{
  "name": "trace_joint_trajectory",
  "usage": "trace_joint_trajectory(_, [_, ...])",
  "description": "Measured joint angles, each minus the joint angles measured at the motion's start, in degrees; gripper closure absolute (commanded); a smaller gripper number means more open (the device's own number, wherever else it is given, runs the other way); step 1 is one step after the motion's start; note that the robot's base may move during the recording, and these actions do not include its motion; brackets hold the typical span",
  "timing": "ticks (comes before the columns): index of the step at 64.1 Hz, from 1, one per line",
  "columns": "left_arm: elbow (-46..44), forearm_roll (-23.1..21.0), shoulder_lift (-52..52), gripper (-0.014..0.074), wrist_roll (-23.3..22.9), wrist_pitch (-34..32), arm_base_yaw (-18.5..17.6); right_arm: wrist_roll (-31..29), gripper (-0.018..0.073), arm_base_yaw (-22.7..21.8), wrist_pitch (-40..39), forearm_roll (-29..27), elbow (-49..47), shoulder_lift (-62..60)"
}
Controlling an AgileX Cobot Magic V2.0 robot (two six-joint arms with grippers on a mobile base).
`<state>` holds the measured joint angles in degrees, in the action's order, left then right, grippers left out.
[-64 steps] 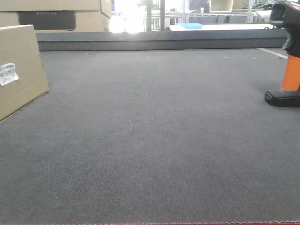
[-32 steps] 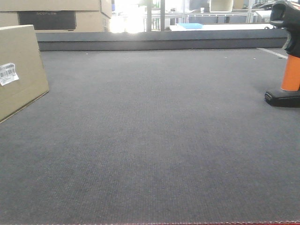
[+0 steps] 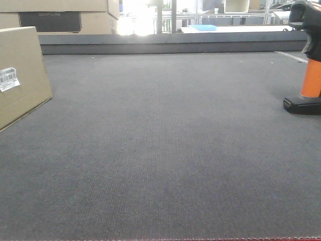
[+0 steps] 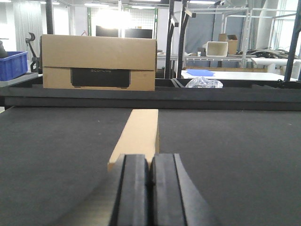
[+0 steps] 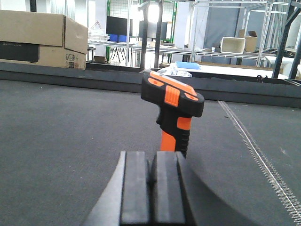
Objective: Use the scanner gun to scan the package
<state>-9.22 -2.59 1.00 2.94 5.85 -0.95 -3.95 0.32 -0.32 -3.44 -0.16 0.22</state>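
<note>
The package (image 3: 20, 75), a tan cardboard box with a small white barcode label (image 3: 8, 79), stands on edge at the left of the grey mat. In the left wrist view its narrow top edge (image 4: 138, 132) runs straight ahead of my left gripper (image 4: 151, 162), which is shut with nothing between its fingers. The scanner gun (image 3: 308, 65), black head, orange handle, black base, stands upright at the right edge. The right wrist view has the scanner gun (image 5: 174, 110) just beyond my right gripper (image 5: 151, 165), also shut and empty. Neither gripper appears in the front view.
Larger stacked cartons with a dark panel (image 4: 99, 61) sit behind the raised back ledge (image 3: 170, 42) of the mat. A blue bin (image 4: 11, 63) is at the far left. A pale strip (image 5: 256, 150) runs along the mat's right side.
</note>
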Motion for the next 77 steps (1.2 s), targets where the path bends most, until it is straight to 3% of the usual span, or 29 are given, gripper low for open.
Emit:
trace_joint_trajectory(21, [9.0,0.8,-0.7,0.0708,-0.5,-4.4,0.0,0.0,0.0727,0.0,-0.1,0.0,0.1,0.0])
trace_joint_trajectory(32, [9.2,2.6,-0.7,0.0708,-2.9,-4.6,0.0,0.0,0.0727,0.0,-0.1,0.0,0.1,0.0])
trace_joint_trajectory(77, [9.3,3.0,-0.7,0.0708,-2.9,-4.5,0.0,0.0,0.0727,0.0,-0.1,0.0,0.1,0.0])
